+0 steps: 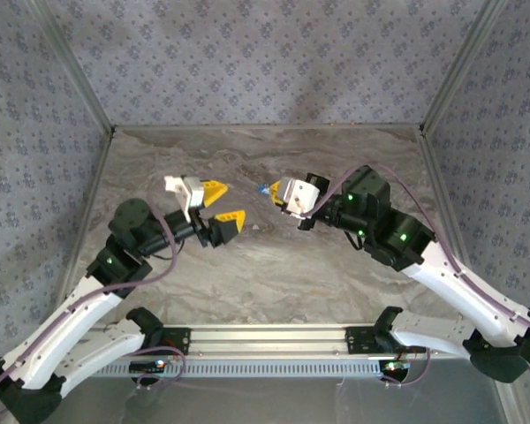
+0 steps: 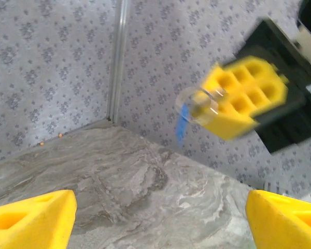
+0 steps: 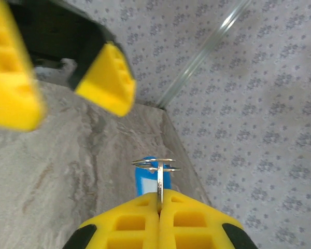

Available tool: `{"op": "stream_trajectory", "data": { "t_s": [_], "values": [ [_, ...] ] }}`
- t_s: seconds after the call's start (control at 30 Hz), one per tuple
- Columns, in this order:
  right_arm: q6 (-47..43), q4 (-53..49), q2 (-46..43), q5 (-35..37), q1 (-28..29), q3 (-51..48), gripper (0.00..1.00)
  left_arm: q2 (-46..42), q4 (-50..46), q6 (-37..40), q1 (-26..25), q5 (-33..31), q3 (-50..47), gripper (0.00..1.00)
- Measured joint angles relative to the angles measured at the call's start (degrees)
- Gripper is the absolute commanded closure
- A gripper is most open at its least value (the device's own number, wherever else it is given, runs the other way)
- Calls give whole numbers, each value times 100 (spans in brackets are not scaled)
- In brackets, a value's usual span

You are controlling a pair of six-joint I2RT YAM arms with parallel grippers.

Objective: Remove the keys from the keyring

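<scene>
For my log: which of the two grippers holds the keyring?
The right gripper: shut on the keyring with blue keys; the left gripper is open, empty.

Looking like a robotics lab test cell: patterned wall panels (image 1: 247, 53) (grey floral print) enclosing a marble-look desk (image 1: 265, 274), aluminium posts (image 1: 74, 69) framing corners, extrusion rail (image 1: 265, 340) carrying the arm bases (image 1: 150, 322).

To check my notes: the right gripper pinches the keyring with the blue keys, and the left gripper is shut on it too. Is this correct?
No. The right gripper does pinch the keyring with the blue keys, but the left gripper is open and apart from it, as the left wrist view shows.
</scene>
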Motion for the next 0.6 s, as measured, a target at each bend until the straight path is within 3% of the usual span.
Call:
{"op": "stream_trajectory", "data": {
  "t_s": [0.23,0.47,0.6],
  "values": [
    [415,2,-52,-1207,-695,-262,100,1128,153,-1158,831,1419,1049,18],
    [743,177,24,-2055,-1296,-428,100,2074,538,-2079,968,2632,1515,18],
    [935,442,273,-2568,-1733,-428,100,2463,791,-2479,1078,3021,1626,19]
  ]
}}
